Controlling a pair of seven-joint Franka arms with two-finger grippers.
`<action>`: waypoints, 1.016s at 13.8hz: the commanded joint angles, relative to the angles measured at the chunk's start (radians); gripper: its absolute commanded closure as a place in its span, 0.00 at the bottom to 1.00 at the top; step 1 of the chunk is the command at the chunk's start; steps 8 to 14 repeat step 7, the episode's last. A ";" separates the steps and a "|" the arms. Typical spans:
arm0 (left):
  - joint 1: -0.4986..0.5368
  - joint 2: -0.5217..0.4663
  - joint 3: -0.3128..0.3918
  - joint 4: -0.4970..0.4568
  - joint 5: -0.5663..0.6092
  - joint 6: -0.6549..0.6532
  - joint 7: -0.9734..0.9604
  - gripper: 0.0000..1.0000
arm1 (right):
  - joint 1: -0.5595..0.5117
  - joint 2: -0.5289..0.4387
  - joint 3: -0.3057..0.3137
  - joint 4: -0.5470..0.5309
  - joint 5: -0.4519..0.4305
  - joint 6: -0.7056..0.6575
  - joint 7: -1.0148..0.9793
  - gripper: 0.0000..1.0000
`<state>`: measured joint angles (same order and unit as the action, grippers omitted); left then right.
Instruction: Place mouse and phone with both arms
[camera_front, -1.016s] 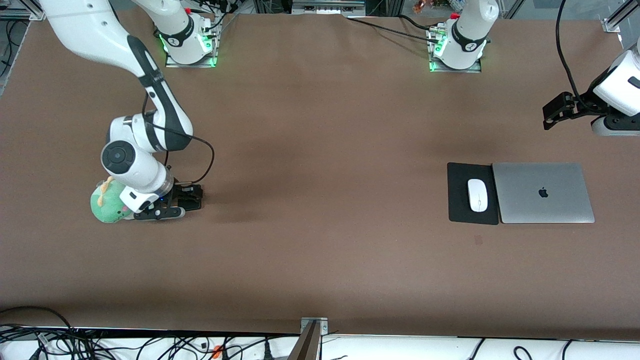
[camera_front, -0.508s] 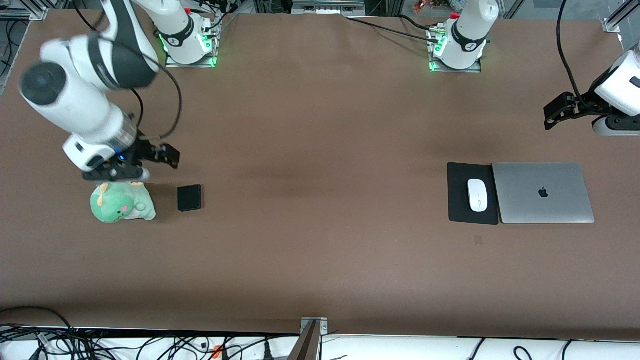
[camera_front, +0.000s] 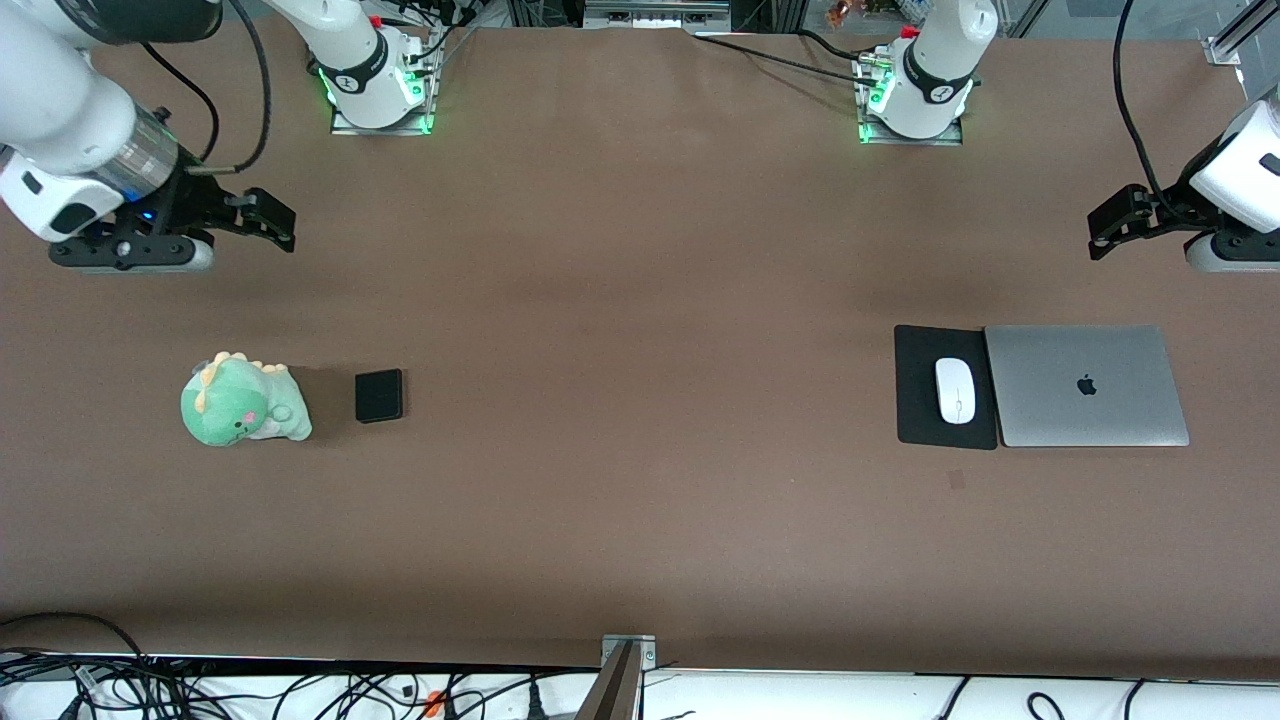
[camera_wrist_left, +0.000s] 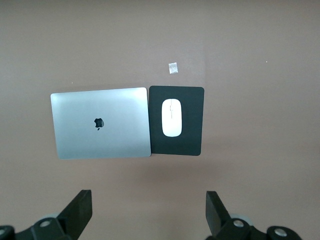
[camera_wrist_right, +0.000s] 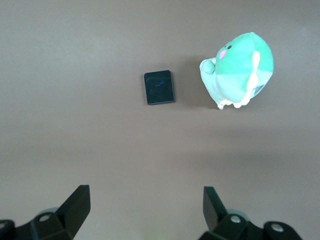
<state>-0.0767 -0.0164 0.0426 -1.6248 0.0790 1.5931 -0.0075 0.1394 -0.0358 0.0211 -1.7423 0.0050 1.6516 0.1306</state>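
Note:
The black phone (camera_front: 379, 396) lies flat on the table beside a green plush toy (camera_front: 243, 401), toward the right arm's end; it also shows in the right wrist view (camera_wrist_right: 159, 87). The white mouse (camera_front: 955, 390) rests on a black mouse pad (camera_front: 917, 400), toward the left arm's end, and shows in the left wrist view (camera_wrist_left: 172, 117). My right gripper (camera_front: 268, 218) is open and empty, raised above bare table at the right arm's end. My left gripper (camera_front: 1105, 228) is open and empty, raised at the left arm's end of the table.
A closed silver laptop (camera_front: 1086, 385) lies against the mouse pad (camera_wrist_left: 192, 120), on the side toward the left arm's end. A small paper scrap (camera_wrist_left: 172, 68) lies on the brown table (camera_front: 640, 300) near the pad. Cables lie along the table's near edge.
My right gripper let go of the phone beside the plush toy, then rose and drew back toward its base. The left arm has barely moved.

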 joint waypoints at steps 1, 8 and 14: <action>-0.008 -0.019 0.010 -0.013 -0.008 -0.001 0.017 0.00 | -0.033 0.016 0.000 0.033 0.021 -0.036 -0.052 0.00; -0.008 -0.019 0.010 -0.013 -0.007 -0.001 0.017 0.00 | -0.038 0.039 -0.015 0.102 0.062 -0.096 -0.081 0.00; -0.008 -0.019 0.010 -0.013 -0.007 -0.001 0.017 0.00 | -0.038 0.039 -0.015 0.102 0.062 -0.096 -0.081 0.00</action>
